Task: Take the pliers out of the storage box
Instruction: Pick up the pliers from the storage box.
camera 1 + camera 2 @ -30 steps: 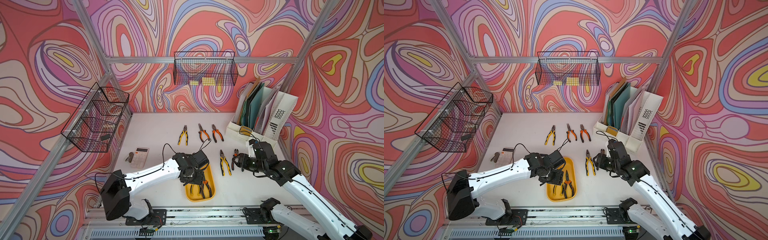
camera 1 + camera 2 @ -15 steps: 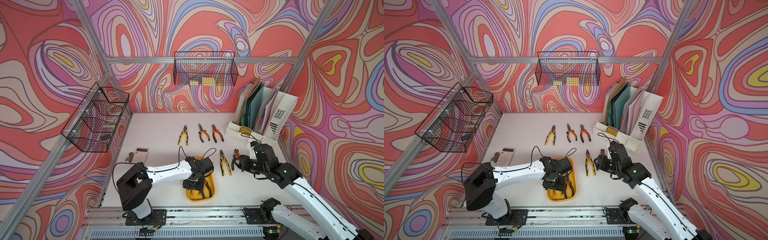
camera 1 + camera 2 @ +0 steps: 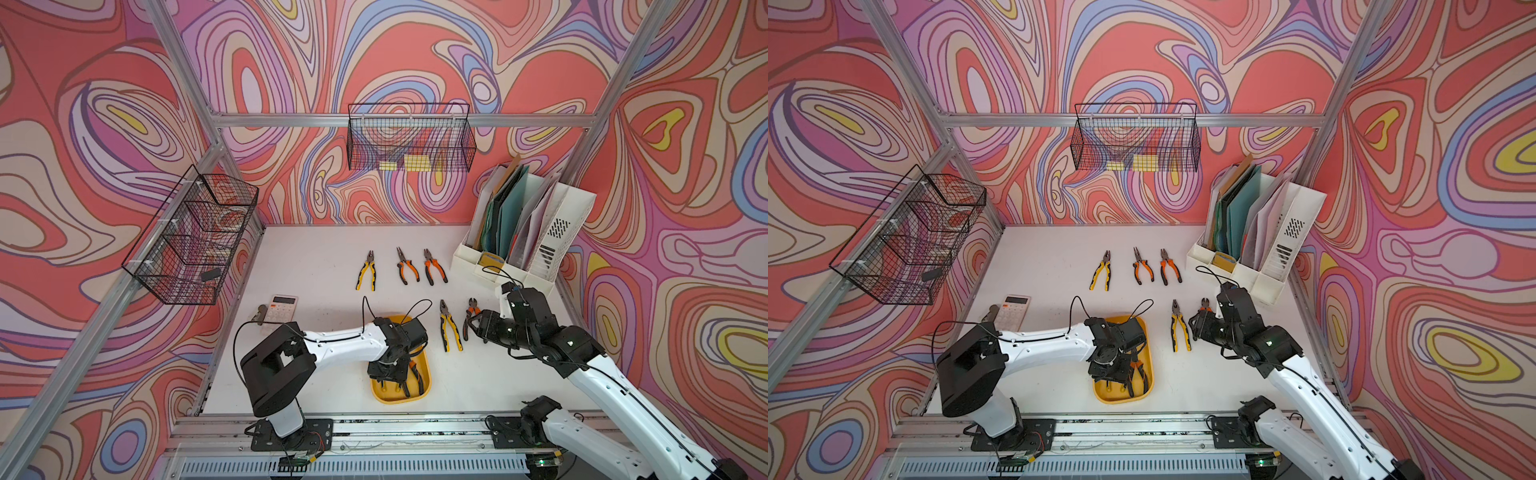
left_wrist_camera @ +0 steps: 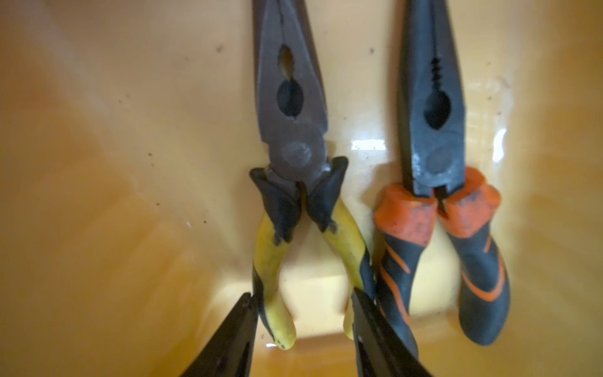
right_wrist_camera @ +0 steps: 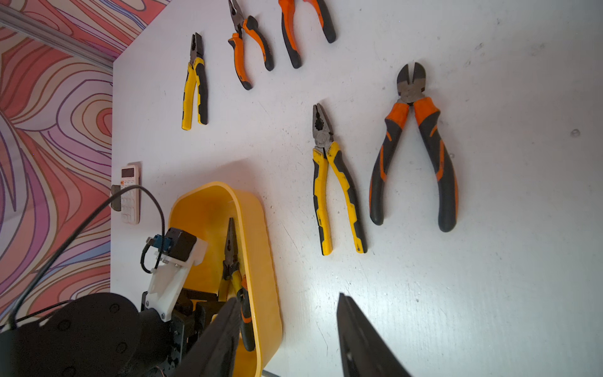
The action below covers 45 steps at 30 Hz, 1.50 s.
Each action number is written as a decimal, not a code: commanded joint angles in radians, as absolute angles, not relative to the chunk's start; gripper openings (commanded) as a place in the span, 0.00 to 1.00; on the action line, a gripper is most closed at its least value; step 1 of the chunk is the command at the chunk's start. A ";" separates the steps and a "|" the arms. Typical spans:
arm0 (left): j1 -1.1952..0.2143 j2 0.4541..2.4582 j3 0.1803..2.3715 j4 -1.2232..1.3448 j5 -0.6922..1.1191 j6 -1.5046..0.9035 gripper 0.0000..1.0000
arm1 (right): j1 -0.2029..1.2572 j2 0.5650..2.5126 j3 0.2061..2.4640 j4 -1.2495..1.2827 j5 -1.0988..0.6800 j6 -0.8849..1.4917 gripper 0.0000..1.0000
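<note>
Storage box (image 3: 400, 400) is sitting at near edge of table (image 3: 311, 257), betw. my two arms. Two pliers are lying flat inside, side by side, noses pointing to box's far end: yellow-handled long-nose (image 4: 290, 156) and orange-handled pair (image 4: 437, 160), with neighbouring handles touching or nearly so.

My L claw (image 4: 302, 293) is reaching down into the box, fingers (image 4: 228, 336) straddling the yellow handles from outside, one per side. Tips are sitting right against the handles. Can't tell if I'm clamping them or just flanking, since wrist view is blurry there.

Other five pliers are lying on table outside box. Row of three (image 3: 406, 266) is toward far side (1 yellow, 2 orange). Yellow combo pair (image 3: 449, 326) is just R of box, w/ orange cutters (image 5: 412, 143) beside it.

My R claw (image 5: 288, 297) is hovering over bare table near the cutters, fingers spread, gripping nothing.

Calculator (image 3: 282, 303) is lying at L side of table, apart from box.
</note>
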<state>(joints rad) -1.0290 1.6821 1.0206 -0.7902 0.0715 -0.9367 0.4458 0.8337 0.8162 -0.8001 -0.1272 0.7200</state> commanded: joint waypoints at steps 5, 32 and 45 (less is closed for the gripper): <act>-1.022 1.703 0.975 -0.747 0.063 -0.977 0.39 | 0.450 0.821 0.802 -0.805 -0.110 0.723 0.52; -1.027 1.579 0.939 -0.685 0.003 -1.006 0.00 | 0.451 0.801 0.797 -0.823 -0.099 0.724 0.51; -1.034 1.520 1.053 -0.808 -0.051 -0.979 0.00 | 0.450 0.787 0.797 -0.835 -0.093 0.722 0.51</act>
<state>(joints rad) -1.0290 1.5711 0.9916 -0.7441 -0.0032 -0.9947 0.4465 0.7994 0.8055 -0.8246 -0.1108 0.7265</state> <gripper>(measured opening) 0.136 0.509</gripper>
